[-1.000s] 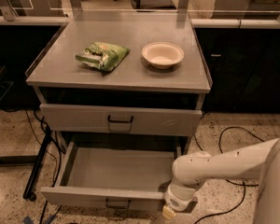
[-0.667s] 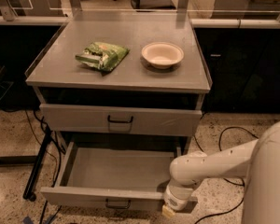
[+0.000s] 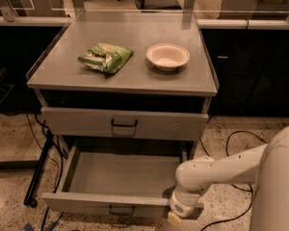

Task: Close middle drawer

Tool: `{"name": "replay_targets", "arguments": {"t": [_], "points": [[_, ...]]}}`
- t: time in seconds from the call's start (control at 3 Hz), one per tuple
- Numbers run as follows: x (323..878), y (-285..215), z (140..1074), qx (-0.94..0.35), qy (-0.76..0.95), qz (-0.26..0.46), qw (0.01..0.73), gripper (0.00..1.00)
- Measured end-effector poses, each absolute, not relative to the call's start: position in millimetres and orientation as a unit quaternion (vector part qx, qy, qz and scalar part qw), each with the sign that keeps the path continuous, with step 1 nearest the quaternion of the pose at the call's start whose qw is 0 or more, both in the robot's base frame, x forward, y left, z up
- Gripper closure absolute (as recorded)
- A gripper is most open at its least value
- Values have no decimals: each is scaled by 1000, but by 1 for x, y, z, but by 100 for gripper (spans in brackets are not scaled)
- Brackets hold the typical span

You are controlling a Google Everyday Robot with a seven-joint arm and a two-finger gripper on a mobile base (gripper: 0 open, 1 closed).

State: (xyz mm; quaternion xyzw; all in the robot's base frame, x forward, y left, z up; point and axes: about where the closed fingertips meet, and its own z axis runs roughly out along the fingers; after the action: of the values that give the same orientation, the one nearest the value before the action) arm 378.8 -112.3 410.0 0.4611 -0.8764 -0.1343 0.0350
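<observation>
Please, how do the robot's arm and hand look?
The arm is smooth, white and tubular, with a rounded joint; no cables show on it. The hand, at the right end of the middle drawer's front, is a short white cylinder with a pale yellowish tip.

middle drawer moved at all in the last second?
No. The middle drawer is pulled out as far as before, judged against the cabinet top. The gripper is at the right end of its front panel.

Dim warm light from above; gripper (image 3: 176,217) low beside the middle drawer (image 3: 86,204).
</observation>
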Motion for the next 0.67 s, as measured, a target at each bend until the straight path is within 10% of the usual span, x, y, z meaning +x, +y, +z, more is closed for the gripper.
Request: {"name": "replay_targets", "arguments": {"t": [0.67], "points": [[379, -112, 410, 461, -876, -134, 35, 12]]}}
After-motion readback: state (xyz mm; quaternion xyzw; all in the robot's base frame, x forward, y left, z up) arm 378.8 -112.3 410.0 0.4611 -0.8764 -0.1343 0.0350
